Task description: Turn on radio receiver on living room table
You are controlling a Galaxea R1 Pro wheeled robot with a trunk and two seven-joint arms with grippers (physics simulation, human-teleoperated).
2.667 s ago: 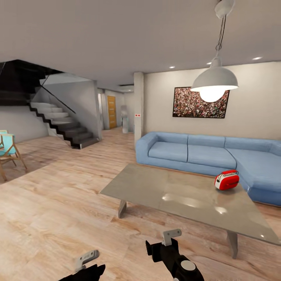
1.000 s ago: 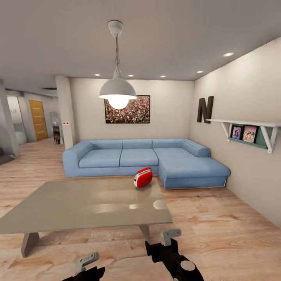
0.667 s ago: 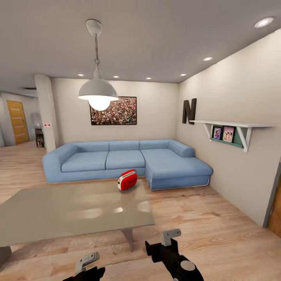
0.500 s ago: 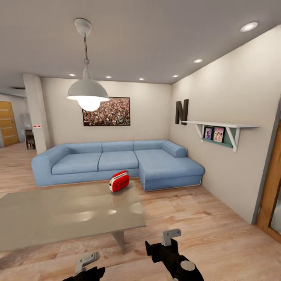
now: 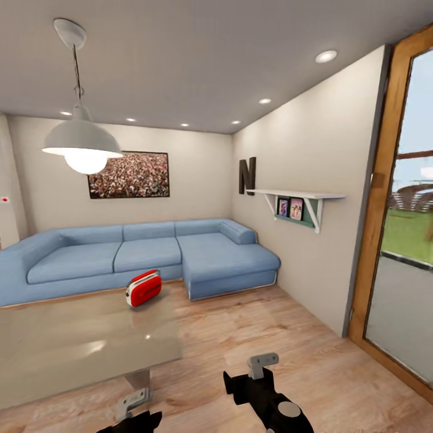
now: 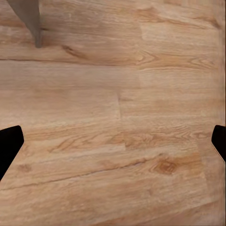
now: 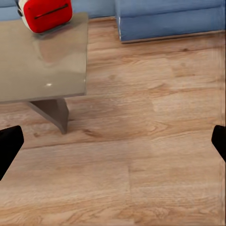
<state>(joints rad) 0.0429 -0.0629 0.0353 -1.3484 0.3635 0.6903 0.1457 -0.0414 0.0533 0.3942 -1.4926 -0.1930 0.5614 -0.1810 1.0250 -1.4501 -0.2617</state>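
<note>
Approaching phase, head view: the radio receiver stands on the far right corner of the table, just in front of the sofa of the living room.
Grippers, head view: the left gripper and the right gripper sit low over the floor, both well apart from the receiver; how far their fingers are spread cannot be told from here.
Surroundings, head view: a lamp, a photograph, a wall shelf and a glazed door frame the room.
Left wrist view: plank floor, with one table leg at an edge; two dark fingertips at opposite borders indicate a wide spread, with nothing between them.
Right wrist view: the receiver lies ahead on the table's corner, sofa base beyond; fingertips likewise wide apart and empty.
Progress, judged: receiver located, not yet reached or touched.
Remaining, judged: close in on the table's right side, extend an arm, actuate the switch.
</note>
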